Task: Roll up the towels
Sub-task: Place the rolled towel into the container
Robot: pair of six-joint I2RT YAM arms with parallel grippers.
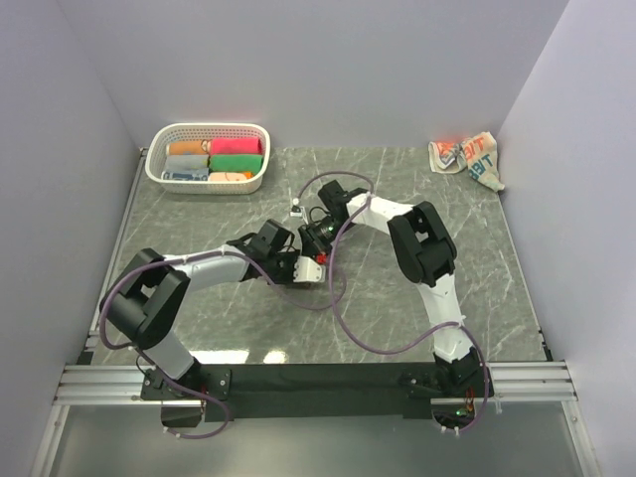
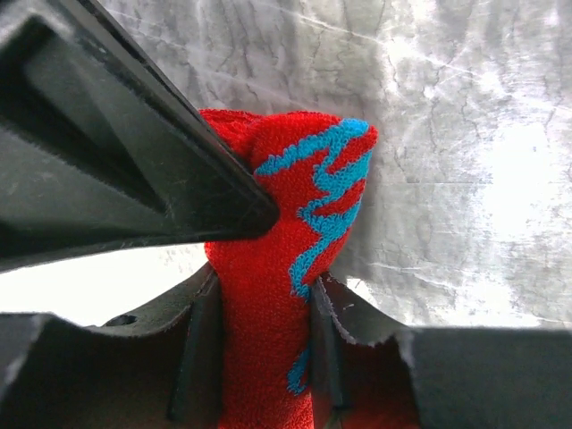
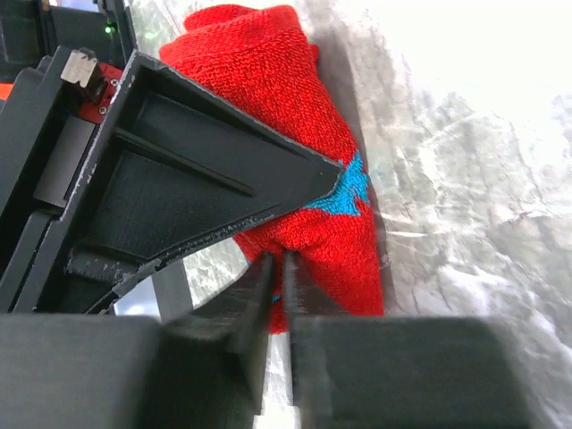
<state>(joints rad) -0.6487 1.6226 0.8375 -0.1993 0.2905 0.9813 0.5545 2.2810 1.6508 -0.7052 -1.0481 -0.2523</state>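
The red terry towel with blue pattern, already a short roll, is found at the middle of the grey marbled surface. It is clamped between the left fingers. The right fingers are nearly closed beside it, and whether an edge is pinched cannot be told. The rolling seems almost finished. Next, a firm hold is needed so that the roll is kept tight. The crumpled cream printed towel is not yet rolled.

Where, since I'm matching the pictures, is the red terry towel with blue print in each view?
Top external: red terry towel mid-table, mostly hidden beneath the arms; a red sliver shows.
Left wrist: towel centre, reaching the bottom edge.
Right wrist: towel top centre, slanting down.
Shared landmark: grey marbled table.
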